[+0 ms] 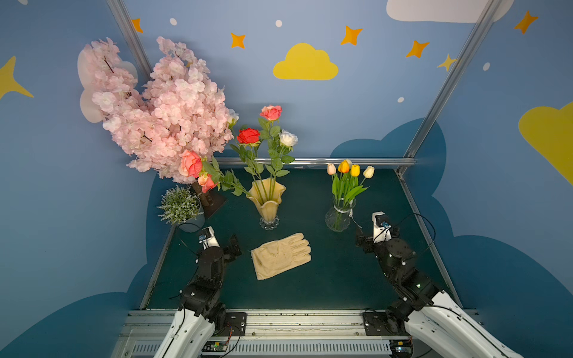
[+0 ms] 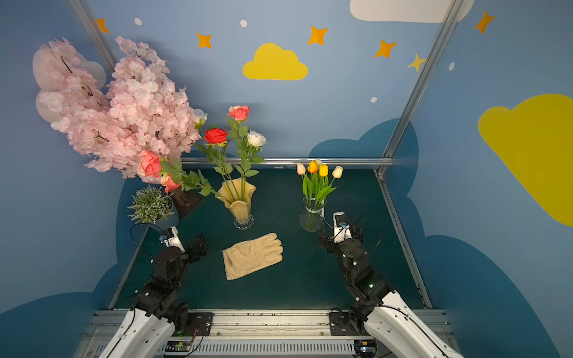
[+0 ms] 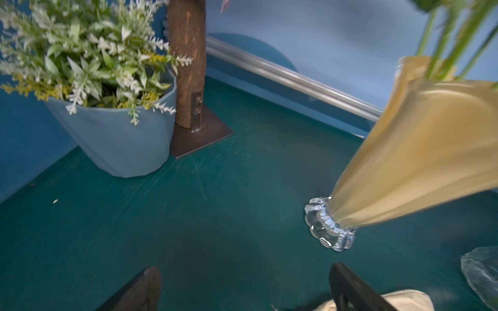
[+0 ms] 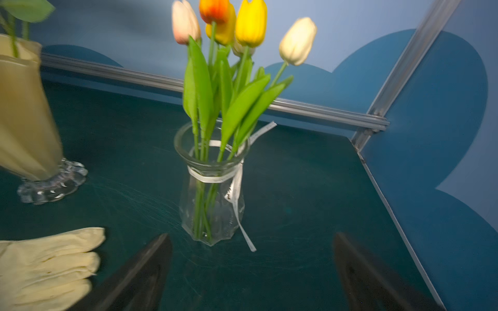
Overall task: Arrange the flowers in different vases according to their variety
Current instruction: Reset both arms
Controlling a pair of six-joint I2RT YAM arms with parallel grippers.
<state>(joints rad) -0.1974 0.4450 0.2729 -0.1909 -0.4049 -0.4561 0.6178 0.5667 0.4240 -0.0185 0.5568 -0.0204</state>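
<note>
Red [image 1: 249, 135], pink [image 1: 271, 112] and white [image 1: 288, 139] roses stand in the amber wavy-rimmed vase [image 1: 269, 201] at mid-table; another pink rose [image 1: 189, 163] droops out to its left. Pink, orange, yellow and cream tulips [image 1: 350, 169] stand in the clear ribbed glass vase [image 1: 339, 217], which has a ribbon round its neck. My left gripper [image 3: 245, 280] hovers open and empty over bare mat, near the amber vase's glass foot [image 3: 330, 231]. My right gripper [image 4: 252, 238] is open and empty just in front of the glass vase [image 4: 213, 194].
A cream glove [image 1: 280, 255] lies flat on the green mat between the arms. The pink blossom tree [image 1: 161, 108] and a small potted plant [image 1: 181, 206] fill the back left corner. Metal rails [image 1: 310, 161] border the mat at the back and sides.
</note>
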